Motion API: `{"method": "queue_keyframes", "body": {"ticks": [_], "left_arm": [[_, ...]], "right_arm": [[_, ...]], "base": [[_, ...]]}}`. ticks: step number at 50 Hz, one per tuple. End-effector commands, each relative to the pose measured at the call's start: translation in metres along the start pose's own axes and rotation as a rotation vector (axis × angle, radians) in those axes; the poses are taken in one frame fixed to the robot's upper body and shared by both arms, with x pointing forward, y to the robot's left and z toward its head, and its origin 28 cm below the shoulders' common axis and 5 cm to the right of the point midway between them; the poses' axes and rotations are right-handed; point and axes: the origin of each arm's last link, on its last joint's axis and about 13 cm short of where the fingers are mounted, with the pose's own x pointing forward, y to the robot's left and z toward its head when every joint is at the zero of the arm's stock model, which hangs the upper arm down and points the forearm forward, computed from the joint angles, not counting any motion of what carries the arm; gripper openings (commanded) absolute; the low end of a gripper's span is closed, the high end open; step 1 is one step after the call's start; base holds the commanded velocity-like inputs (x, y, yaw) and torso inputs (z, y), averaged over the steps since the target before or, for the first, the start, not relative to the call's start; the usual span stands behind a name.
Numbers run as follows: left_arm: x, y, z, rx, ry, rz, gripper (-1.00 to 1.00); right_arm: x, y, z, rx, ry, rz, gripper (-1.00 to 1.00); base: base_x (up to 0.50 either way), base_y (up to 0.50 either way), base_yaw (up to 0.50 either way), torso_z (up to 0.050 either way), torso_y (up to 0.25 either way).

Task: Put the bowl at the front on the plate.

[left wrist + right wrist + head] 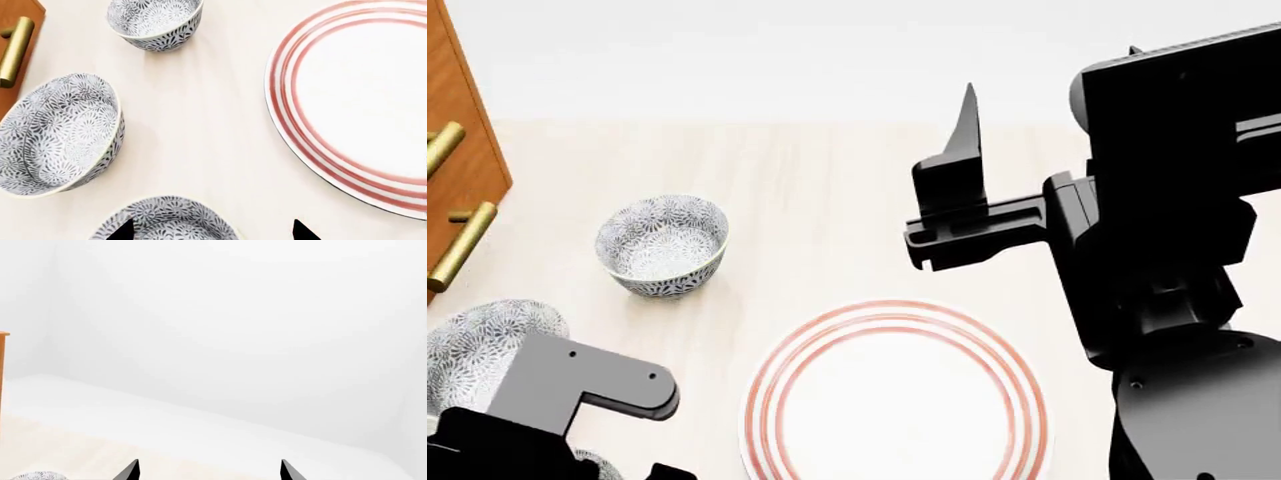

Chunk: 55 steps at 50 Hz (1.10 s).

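Three patterned grey-blue bowls stand left of the red-ringed white plate (360, 100) (894, 400). The bowl at the front (167, 220) is the nearest one in the left wrist view, cut off by the picture's edge. My left gripper (213, 231) hangs open above it, one fingertip (123, 230) over the bowl's inside, the other (303, 231) over bare table beyond the rim. In the head view my left arm (574, 385) hides this bowl almost fully. My right gripper (210, 471) is open, holds nothing and is raised high over the table's far side.
A second bowl (60, 132) (474, 345) lies just beyond the front one, and a third (157, 22) (662, 243) farther back. A wooden cabinet with brass handles (17, 50) (461, 240) borders the left. The right arm (1174, 250) looms right of the plate.
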Motion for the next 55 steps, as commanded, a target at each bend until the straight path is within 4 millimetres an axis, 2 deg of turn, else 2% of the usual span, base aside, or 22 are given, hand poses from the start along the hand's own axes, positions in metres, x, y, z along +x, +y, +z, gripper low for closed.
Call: {"method": "queue_keyframes", "body": {"ticks": [1,7,9,15,30,40,44,55], "left_arm": [[0.001,-0.001,-0.007,0.001,0.046,-0.021,1.0],[0.005,0.0,-0.01,-0.002,0.063,-0.012,1.0],[0.01,-0.002,-0.017,-0.003,0.072,-0.011,1.0],[0.009,-0.001,-0.017,0.003,0.081,-0.012,1.0],[0.015,-0.005,-0.031,0.022,0.11,-0.02,1.0],[0.013,-0.003,-0.027,0.019,0.12,-0.026,1.0],[0.017,-0.004,-0.034,0.022,0.128,-0.023,1.0],[0.018,-0.003,-0.034,0.021,0.158,-0.011,1.0]], "right_arm": [[-0.001,0.0,0.0,-0.002,0.001,-0.001,1.0],[-0.001,0.0,0.0,-0.002,0.0,-0.001,1.0],[-0.001,0.0,0.0,-0.002,0.001,-0.001,1.0],[0.0,0.0,-0.001,0.0,0.0,-0.001,1.0],[-0.001,0.0,-0.001,-0.003,0.001,0.0,1.0],[-0.002,0.0,-0.001,-0.003,-0.001,-0.003,1.0],[-0.002,0.0,-0.001,-0.004,0.001,0.0,1.0],[-0.002,0.0,-0.002,-0.004,0.001,-0.001,1.0]], "base": [[0.0,0.0,0.0,0.0,0.0],[0.0,0.0,0.0,0.0,0.0],[0.0,0.0,0.0,0.0,0.0],[0.0,0.0,0.0,0.0,0.0],[0.0,0.0,0.0,0.0,0.0],[0.0,0.0,0.0,0.0,0.0],[0.0,0.0,0.0,0.0,0.0],[0.0,0.0,0.0,0.0,0.0]]}}
